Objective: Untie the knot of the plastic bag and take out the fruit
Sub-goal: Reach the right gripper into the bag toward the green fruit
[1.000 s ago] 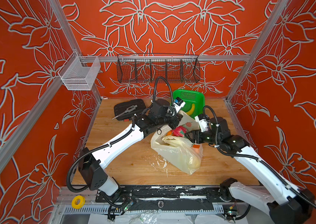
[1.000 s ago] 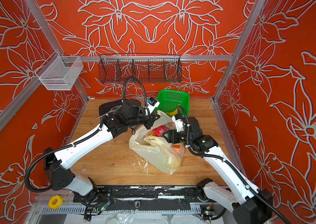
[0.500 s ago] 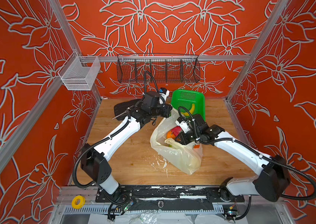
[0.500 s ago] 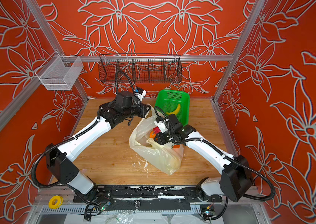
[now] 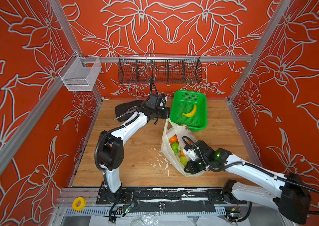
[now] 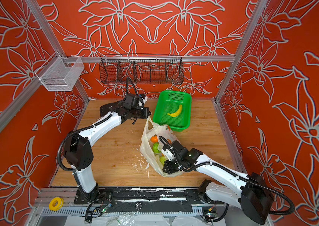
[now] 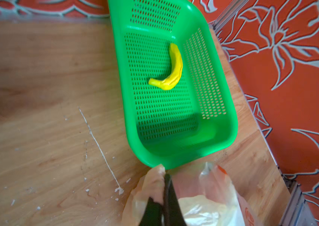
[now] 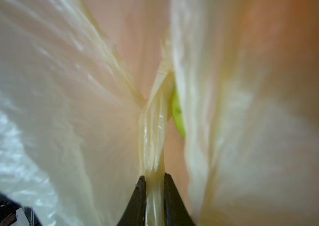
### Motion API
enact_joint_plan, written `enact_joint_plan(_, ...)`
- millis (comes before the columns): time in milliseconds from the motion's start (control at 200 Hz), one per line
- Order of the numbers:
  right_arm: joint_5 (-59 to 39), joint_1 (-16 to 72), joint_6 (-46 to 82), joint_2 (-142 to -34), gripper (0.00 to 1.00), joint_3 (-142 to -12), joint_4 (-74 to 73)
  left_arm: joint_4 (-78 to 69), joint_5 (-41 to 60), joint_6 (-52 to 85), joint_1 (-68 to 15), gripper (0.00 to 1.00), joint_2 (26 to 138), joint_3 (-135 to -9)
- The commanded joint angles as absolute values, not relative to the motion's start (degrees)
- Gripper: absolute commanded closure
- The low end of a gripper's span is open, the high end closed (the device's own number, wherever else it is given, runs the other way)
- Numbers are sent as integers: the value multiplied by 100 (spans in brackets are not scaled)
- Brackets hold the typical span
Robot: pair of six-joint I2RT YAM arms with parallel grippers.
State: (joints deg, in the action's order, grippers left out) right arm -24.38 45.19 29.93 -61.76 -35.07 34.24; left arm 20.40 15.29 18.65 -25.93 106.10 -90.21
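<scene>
Plastic bag [image 5: 165, 154], mouth open, fruit [image 5: 175, 147] inside, left gripper [image 7: 164, 182] clenched on its raised handle [image 7: 155, 174], right gripper [image 8: 154, 181] pinching a bag fold

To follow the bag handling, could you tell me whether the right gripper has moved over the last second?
Yes. In a top view the right gripper has drawn back from the green basket toward the table's near edge.
</scene>
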Motion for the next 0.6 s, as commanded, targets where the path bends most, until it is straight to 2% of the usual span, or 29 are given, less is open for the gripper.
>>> enact_joint_plan(0, -2055, 4595, 3621, -6108, 80, -3272, 3403, 1534, 1462, 2041, -2567, 93, 10580, -8605)
enact_joint_plan(85, -1891, 4601, 3517, -6020, 75, -3520, 3549, 1288, 1515, 2042, -2571, 86, 10470, -8275)
enact_joint_plan(210, -1433, 4609, 3522, -5573, 59, -3966, 3590, 1146, 1787, 2010, -2575, 63, 10017, -8007)
enact_joint_plan(335, -960, 4608, 3523, -5277, 46, -4303, 3288, 1088, 1872, 2155, -2593, 49, 9373, -7696)
enact_joint_plan(455, -698, 4614, 3577, -5484, 45, -4594, 2864, 1226, 1774, 2308, -2666, 34, 8701, -7445)
enact_joint_plan(595, -485, 4622, 3652, -6132, 45, -4889, 2497, 1607, 1301, 2337, -2883, 22, 7964, -7164)
